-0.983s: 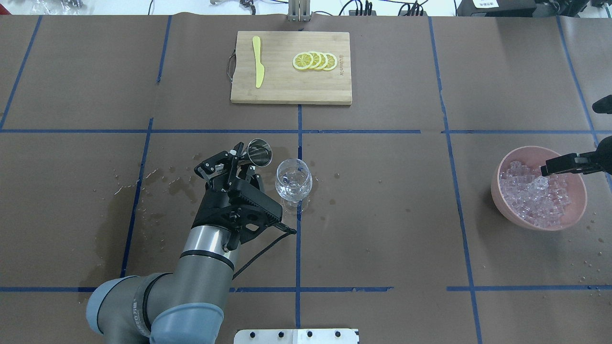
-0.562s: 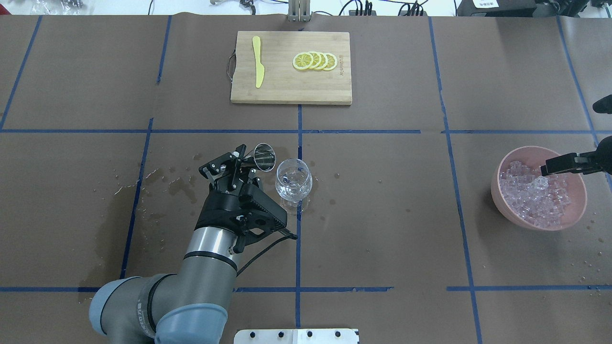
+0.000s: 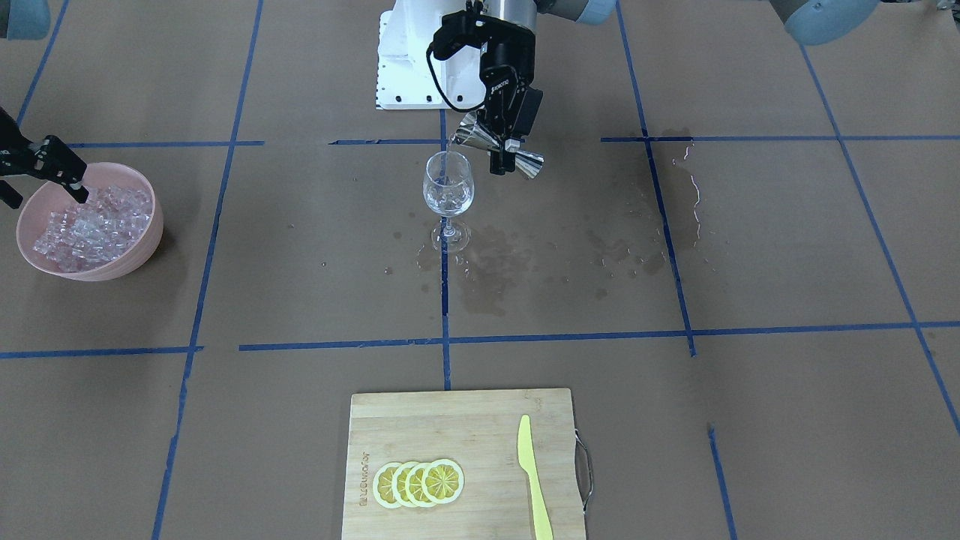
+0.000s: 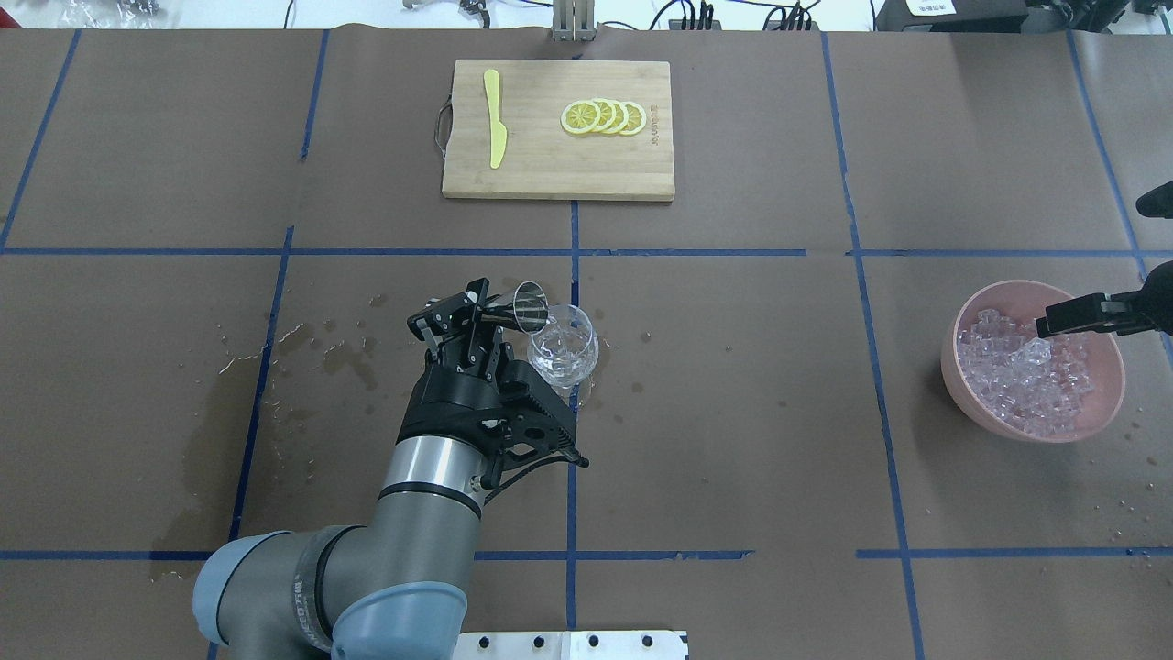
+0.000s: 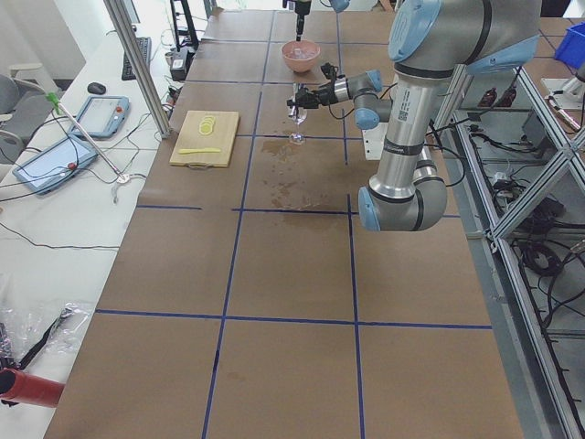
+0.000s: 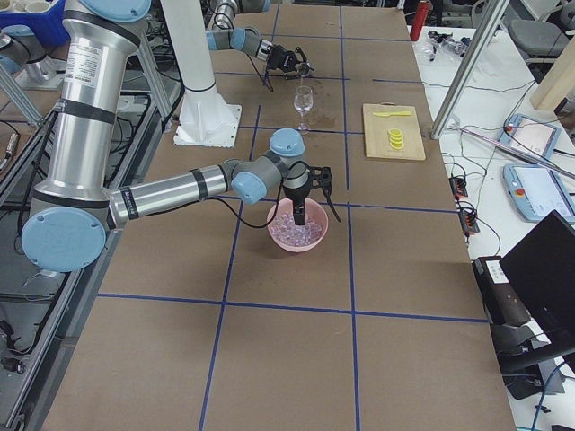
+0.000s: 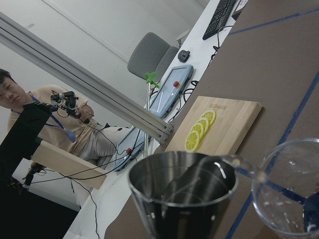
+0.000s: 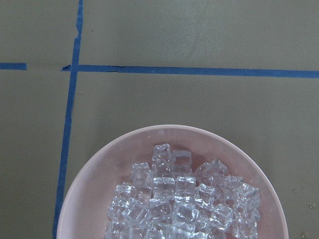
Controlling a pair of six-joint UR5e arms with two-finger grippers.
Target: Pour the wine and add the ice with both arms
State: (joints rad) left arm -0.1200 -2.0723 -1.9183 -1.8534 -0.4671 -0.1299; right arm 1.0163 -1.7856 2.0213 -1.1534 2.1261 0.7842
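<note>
"What have you got hold of?"

"My left gripper [image 4: 487, 310] is clamped on the narrow waist of a steel jigger [image 3: 471, 136], tipped so that its lip is over the rim of the wine glass [image 3: 448, 187]. The wine [image 3: 447, 204] is a shallow clear pool in the glass, with what looks like a thin thread running off the lip. The jigger should be rigid and light but smooth and wet, so the waist is the right place to pinch it."

"And the glass?"

"It's thin, top-heavy on its stem, and stands free on splashed brown paper [image 3: 562, 247]. A knock from the jigger could topple it."

"The ice?"

"It's heaped in the pink bowl [image 8: 99, 169], well apart from the glass. The ice [image 8: 174, 199] looks hard and slick, so I'd take one cube by two flat faces. My right gripper [image 4: 1049, 323] hangs just above the heap, and I can't tell whether its jaws are apart."
</note>
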